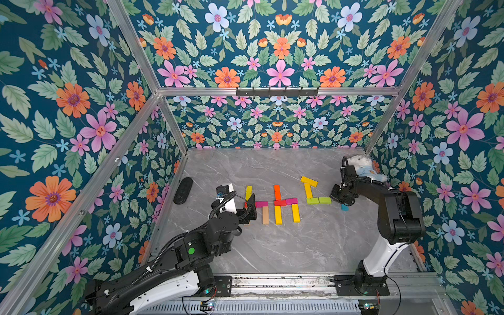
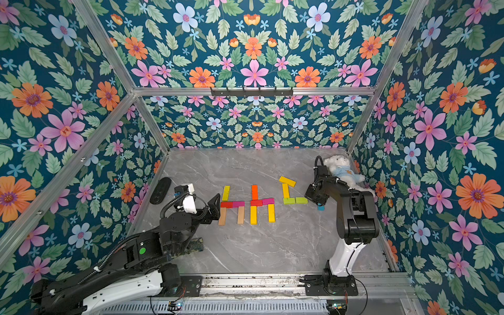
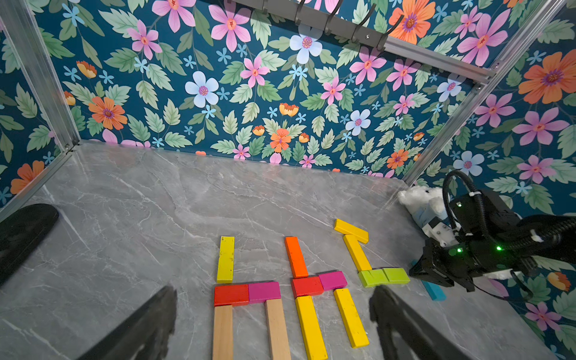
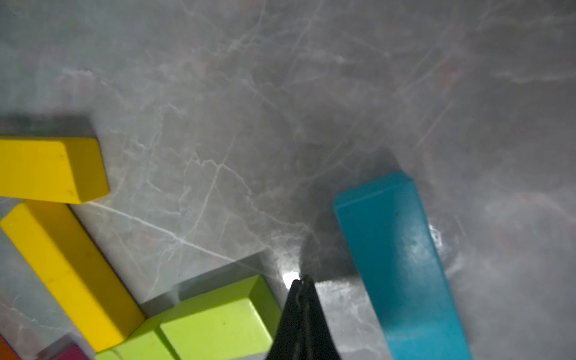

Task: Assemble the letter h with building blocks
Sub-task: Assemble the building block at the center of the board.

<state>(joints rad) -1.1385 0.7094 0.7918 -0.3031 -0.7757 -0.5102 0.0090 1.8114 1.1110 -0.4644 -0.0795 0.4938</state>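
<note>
The building blocks lie flat on the grey marble table (image 1: 300,245) in three groups. The left group has a yellow-green plank (image 1: 248,192), a red and pink bar (image 3: 247,293) and two plain wood legs (image 3: 277,330). The middle group has an orange plank (image 1: 277,192), red and pink pieces and two yellow legs (image 1: 295,213). The right group has two yellow planks (image 1: 309,181) and two green blocks (image 1: 318,200). A blue block (image 4: 399,265) lies just right of them. My left gripper (image 3: 273,290) stands open over the left group. My right gripper (image 4: 300,280) is shut on nothing, between the green blocks and the blue one.
A white plush bear (image 1: 362,166) sits in the far right corner behind my right arm. A black oval object (image 1: 183,190) lies by the left wall. A rail of hooks (image 1: 276,91) runs along the back wall.
</note>
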